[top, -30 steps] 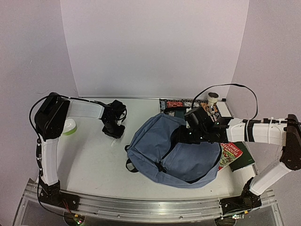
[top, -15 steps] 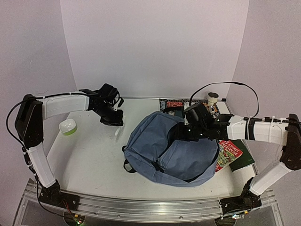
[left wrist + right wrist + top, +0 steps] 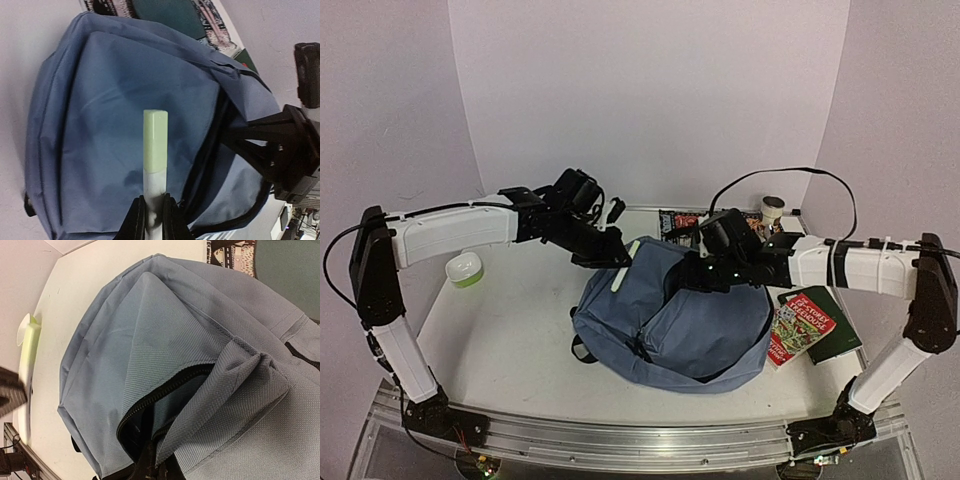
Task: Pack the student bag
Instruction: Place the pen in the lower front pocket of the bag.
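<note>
The white stick [image 3: 155, 150] with a pale green cap runs down between the fingers of the left gripper [image 3: 152, 220] and off the bottom edge, so its lower end is out of sight. Beyond its tip the student bag [image 3: 100, 125] gapes along a dark slit, and what is inside cannot be told. The right gripper [image 3: 152, 467] shows only dark fingertips at the bottom edge, sunk in the fabric fold they pinch. Far to its left, the left gripper is a dark blur. From above, the bag partly covers 2 books: the red book [image 3: 798, 325] to the right of the right gripper and the patterned book [image 3: 688, 219] behind it.
</note>
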Robot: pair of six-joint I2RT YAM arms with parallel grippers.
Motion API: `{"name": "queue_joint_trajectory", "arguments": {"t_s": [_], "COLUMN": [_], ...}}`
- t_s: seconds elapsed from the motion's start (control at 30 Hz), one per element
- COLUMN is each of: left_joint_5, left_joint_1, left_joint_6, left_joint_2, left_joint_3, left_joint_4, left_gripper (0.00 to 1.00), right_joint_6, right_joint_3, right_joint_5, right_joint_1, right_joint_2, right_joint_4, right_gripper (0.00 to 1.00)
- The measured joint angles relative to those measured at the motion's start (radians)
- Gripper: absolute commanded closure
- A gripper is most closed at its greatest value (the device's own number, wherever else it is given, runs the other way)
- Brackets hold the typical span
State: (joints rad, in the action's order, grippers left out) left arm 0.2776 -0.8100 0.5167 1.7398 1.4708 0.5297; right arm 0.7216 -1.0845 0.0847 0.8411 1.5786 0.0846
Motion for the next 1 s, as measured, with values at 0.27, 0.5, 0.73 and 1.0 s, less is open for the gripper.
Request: {"name": "queue_joint_trajectory", "arguments": {"t_s": [0.27, 0.5, 0.73, 1.0], "left_joint_5": [0.069, 0.052, -0.061, -0.164], "left_joint_1": [-0.014, -0.059, -0.118, -0.154], "left_joint_6": [0.083, 0.180, 0.228, 0.241], "left_joint_2": [-0.002, -0.002, -0.002, 0.014], "left_joint_3": [-0.023, -0.127, -0.196, -0.224], "left_joint_4": [-0.129, -0.307, -0.470, -0.572], "left_gripper": [1.00, 1.00, 1.00, 1.00], "right_joint_6": [0.004, 0.013, 0.031, 0.046], "right_joint_3": [-0.028, -0.029, -0.029, -0.029], "right_joint_5": [-0.021, -0.036, -0.045, -0.048], "right_joint_1": [0.005, 0.011, 0.013, 0.019], "right_joint_2": [0.032, 0.039, 0.039, 0.039], "right_joint_4": [0.022, 0.045, 0.062, 0.068], "right_gripper": [1.00, 1.00, 1.00, 1.00]}}
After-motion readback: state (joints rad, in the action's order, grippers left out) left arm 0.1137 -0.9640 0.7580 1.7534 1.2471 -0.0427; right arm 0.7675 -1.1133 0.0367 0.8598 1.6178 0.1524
